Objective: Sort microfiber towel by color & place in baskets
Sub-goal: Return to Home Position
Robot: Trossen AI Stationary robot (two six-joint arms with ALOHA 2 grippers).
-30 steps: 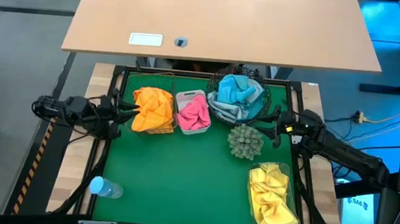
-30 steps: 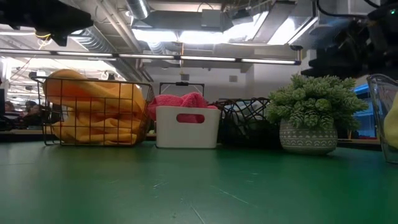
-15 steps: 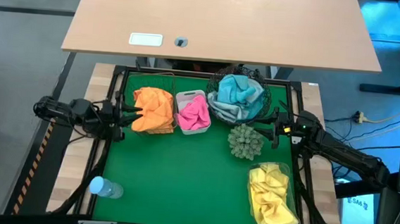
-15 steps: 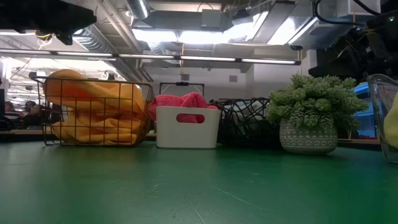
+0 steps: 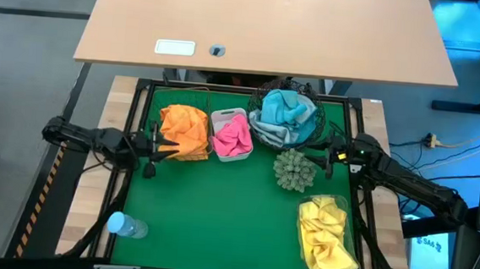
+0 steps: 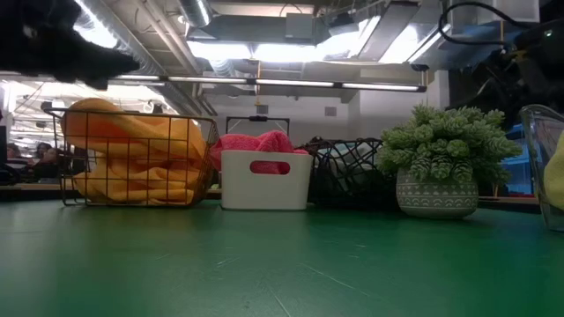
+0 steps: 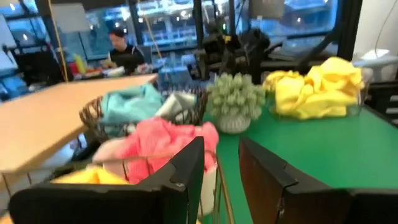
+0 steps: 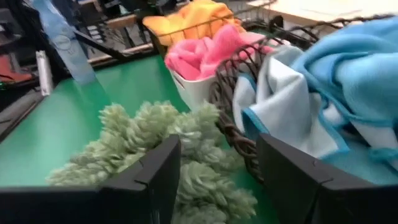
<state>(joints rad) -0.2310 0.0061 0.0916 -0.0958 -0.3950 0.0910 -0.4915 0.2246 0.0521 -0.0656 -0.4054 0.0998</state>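
Left claw (image 7: 222, 154), spread and empty, has come lower beside the wire-grid basket (image 6: 132, 115) just ahead.
My right claw (image 8: 219, 147) is spread too; yellow towels (image 5: 328, 236) sit binned beside it, none loose, so sorting looks finished.

You had the high camera above the table (image 5: 217, 218), looking straight down on all of it. The low camera sat at table height and looked level across it into the room. The left wrist camera looked past the left gripper (image 7: 221, 146) along the table to the plant (image 7: 235, 102). The right wrist camera, behind the right gripper (image 8: 217, 146), was very close to that plant. All four views shared the plant and the pink towel (image 6: 256, 141).
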